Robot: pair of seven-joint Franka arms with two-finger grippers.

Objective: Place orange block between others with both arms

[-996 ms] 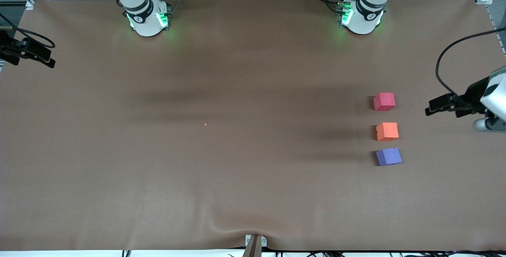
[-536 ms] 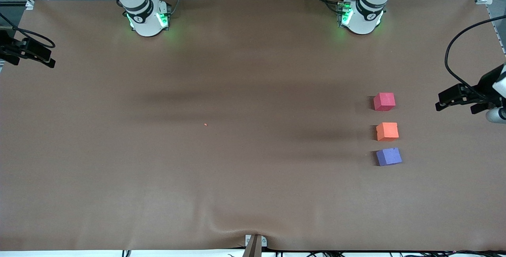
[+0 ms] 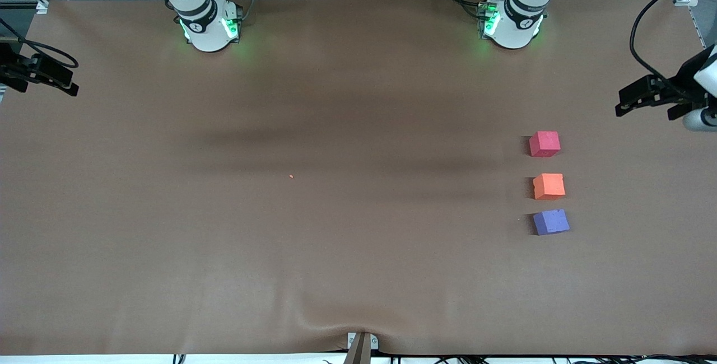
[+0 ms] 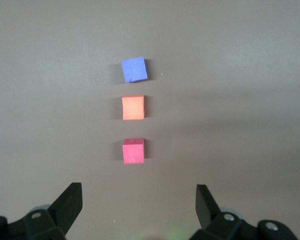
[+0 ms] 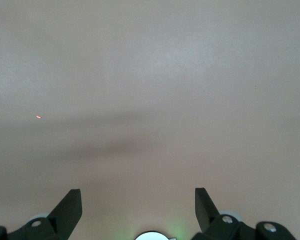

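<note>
Already the orange block [image 3: 548,186] sits on the brown table cover [image 3: 358,252] between the other two, toward the left arm's end of the table: the pinkish-red cube [image 3: 544,144] lies farther from the front camera, the purple-blue cube [image 3: 551,222] nearer, and the three form a short line with small gaps, none touching. You can see that the orange one stands closer to the purple-blue cube than to the pinkish-red one, so the spacing is uneven, though the order reads as what the task asks. By my judgement the placing step is done and you are at the retreat; the next move calls for little more than parking both arms clear of the row, unless you want the orange block nudged toward the middle of the gap, which would need a fresh approach from above with the fingers either side of it. Your left gripper [image 3: 644,98] hangs in the air over the table's edge at the left arm's end, well apart from the cubes, fingers spread wide and holding nothing; its wrist view looks down on all three cubes in their line with both black fingers [image 4: 70,202] framing bare cover. Your right gripper [image 3: 42,73] waits over the edge at the right arm's end, fingers likewise apart and empty, its wrist view showing only bare cover and a tiny orange speck [image 5: 38,117].
</note>
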